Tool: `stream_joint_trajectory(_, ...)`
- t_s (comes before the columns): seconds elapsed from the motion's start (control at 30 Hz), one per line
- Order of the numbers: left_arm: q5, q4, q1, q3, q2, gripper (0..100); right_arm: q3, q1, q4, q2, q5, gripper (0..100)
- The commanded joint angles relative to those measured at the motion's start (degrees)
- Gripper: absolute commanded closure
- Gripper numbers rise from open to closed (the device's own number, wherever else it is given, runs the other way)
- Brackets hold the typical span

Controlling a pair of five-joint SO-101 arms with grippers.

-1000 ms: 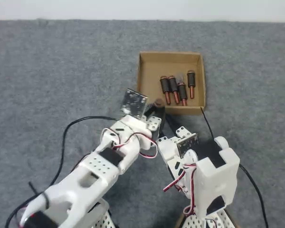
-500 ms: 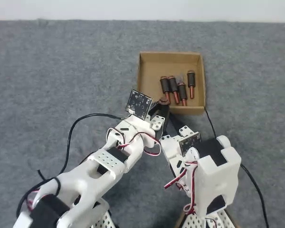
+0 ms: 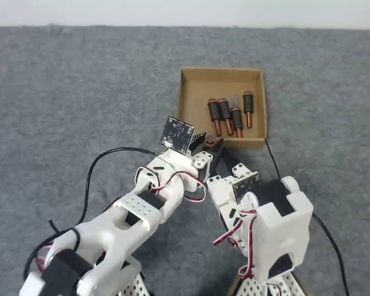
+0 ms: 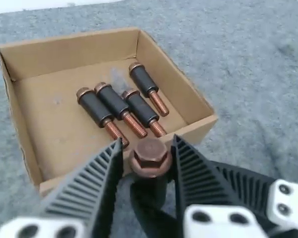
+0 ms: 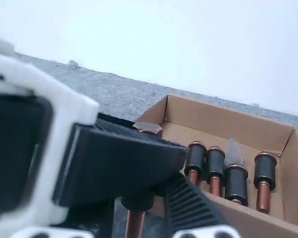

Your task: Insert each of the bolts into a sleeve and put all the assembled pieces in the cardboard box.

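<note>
The left pincer (image 4: 146, 148) is open around the copper hex-head bolt (image 4: 150, 158) at lower centre of its view. The right pincer (image 3: 218, 154) grips the black cylindrical sleeve (image 4: 149, 192) beneath. An off-centre close could tilt the piece, dropping it short of the brown cardboard box (image 4: 201, 124).

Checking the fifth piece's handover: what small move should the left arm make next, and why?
Probably lift the left gripper straight off. Its jaws stand open on either side of the bolt head, which sits on the sleeve that the right gripper seems to hold, just short of the cardboard box.
</note>
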Motion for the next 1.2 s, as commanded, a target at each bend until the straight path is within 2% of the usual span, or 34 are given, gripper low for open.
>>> stream_joint_trajectory(0.0, -0.4, -0.5, -0.1, 0.1, 0.4, 85, 1.2, 0.7, -1.9, -3.9, 1.3, 99.2)
stream_joint_trajectory(0.23, -0.5, -0.5, -0.2, 0.0, 0.0, 85, 0.7, 0.7, -1.8, -3.6, 1.3, 99.2)
stream_joint_trajectory(0.37, -0.4, 0.7, -0.2, 1.9, -7.3, 85, 0.7, 0.7, -1.8, -3.6, 1.3, 99.2)
stream_joint_trajectory(0.57, -0.2, 15.0, -0.9, 2.9, -23.9, 85, 0.6, 0.7, -1.8, -3.6, 1.3, 99.2)
stream_joint_trajectory(0.67, -0.2, 18.9, -1.5, 3.0, -29.6, 85, 0.6, 0.7, -1.8, -3.6, 1.3, 99.2)
stream_joint_trajectory(0.97, -0.2, 20.6, -9.3, 2.9, -33.1, 86, 0.3, 0.7, -0.5, -3.6, 1.3, 99.2)
stream_joint_trajectory(1.1, -0.2, 25.2, -12.7, 2.3, -33.2, 86, -0.1, 0.8, -0.5, -3.6, 1.3, 99.2)
stream_joint_trajectory(1.17, -0.1, 28.4, -14.7, 1.5, -33.2, 90, -0.1, 0.8, -0.5, -3.6, 1.3, 99.2)
